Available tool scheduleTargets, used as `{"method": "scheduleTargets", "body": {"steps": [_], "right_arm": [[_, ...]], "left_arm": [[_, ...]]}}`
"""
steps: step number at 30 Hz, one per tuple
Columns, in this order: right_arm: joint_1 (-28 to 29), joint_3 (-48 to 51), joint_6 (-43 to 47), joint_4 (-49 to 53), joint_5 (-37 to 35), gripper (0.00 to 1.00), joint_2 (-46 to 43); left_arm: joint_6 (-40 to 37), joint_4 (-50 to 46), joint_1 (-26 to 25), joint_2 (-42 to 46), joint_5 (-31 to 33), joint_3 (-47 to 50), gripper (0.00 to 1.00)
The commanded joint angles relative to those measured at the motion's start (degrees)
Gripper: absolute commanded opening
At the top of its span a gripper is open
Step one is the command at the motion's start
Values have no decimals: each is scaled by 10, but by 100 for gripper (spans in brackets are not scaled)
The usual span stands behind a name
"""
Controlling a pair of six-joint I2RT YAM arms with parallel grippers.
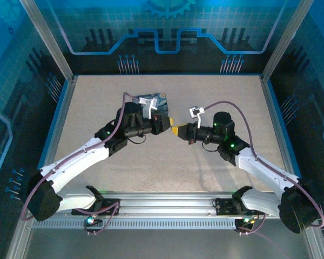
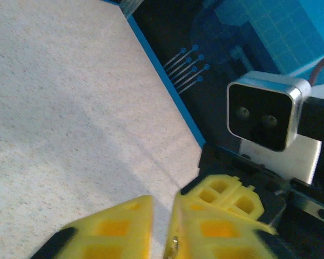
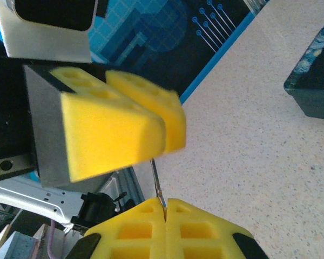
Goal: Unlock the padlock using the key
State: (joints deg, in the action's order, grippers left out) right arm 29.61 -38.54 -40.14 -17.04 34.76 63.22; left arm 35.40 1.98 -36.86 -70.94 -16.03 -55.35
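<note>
Two arms meet over the middle of the worktop [image 1: 97,108] in the top external view, the left fingers [image 1: 173,125] and right fingers [image 1: 181,133] tip to tip, yellow pads touching or nearly so. Just behind the left arm, toward the far side, lies a dark-blue tin [image 1: 154,99]. Anything pinched between the pads is too small to make out from here.

On the left wrist camera, the left fingers [image 2: 113,229] stand nearly together with a slim gap. A small glint of metal [image 2: 174,245] sits against the inner face of the right-hand pad. Whether the pads clamp it cannot be told. Just beyond them are the right fingers [image 2: 227,195] and the right wrist camera [image 2: 264,116].

On the right wrist camera, the right fingers [image 3: 135,229] are pressed together, clamped on a thin metal piece [image 3: 156,181]. It rises out of their seam to the underside of the left fingers [image 3: 113,129], held close above. Whether this sliver is the key or the padlock's shackle cannot be told. The tin [image 3: 316,81] rests on the worktop [image 3: 248,135], off to the right.
</note>
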Motion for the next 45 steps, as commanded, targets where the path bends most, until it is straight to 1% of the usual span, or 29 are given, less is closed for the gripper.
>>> {"method": "scheduleTargets", "body": {"steps": [1, 2, 6, 8, 11, 12, 16, 19, 22, 26, 31, 38, 42, 45], "right_arm": [[4, -6, 48, 88, -19, 0, -25], [4, -12, 62, 116, -27, 0, -30], [3, -29, 108, 214, -59, 0, -47], [4, -37, 125, 259, -78, 0, -54], [5, -42, 137, 309, -106, 0, -65], [5, -43, 139, 321, -114, 0, -68], [5, -40, 141, 364, -150, 0, -77], [5, -34, 135, 386, -172, 0, -81], [5, -27, 129, 402, -186, 0, -88], [5, -23, 125, 427, -201, 0, -99], [4, -21, 122, 444, -210, 0, -118], [-3, -4, 110, 448, -216, 0, -151], [-9, -5, 112, 464, -217, 0, -159], [-20, -7, 115, 474, -211, 0, -165]], "left_arm": [[-19, -17, 10, 22, 25, -14, 45], [-21, -25, 14, 22, 29, -18, 52], [-41, -61, 36, 7, 39, -34, 72], [-66, -90, 47, -14, 54, -50, 85], [-109, -144, 58, -65, 87, -90, 99], [-122, -156, 60, -84, 96, -104, 99], [-173, -210, 66, -181, 168, -184, 99], [-200, -229, 71, -261, 203, -249, 99], [-219, -253, 76, -346, 212, -328, 99], [-231, -287, 79, -444, 209, -432, 99], [-237, -330, 80, -534, 218, -528, 99], [-232, -357, 79, -587, 210, -580, 99], [-233, -341, 76, -587, 192, -555, 99], [-238, -332, 69, -576, 191, -530, 99]]}}
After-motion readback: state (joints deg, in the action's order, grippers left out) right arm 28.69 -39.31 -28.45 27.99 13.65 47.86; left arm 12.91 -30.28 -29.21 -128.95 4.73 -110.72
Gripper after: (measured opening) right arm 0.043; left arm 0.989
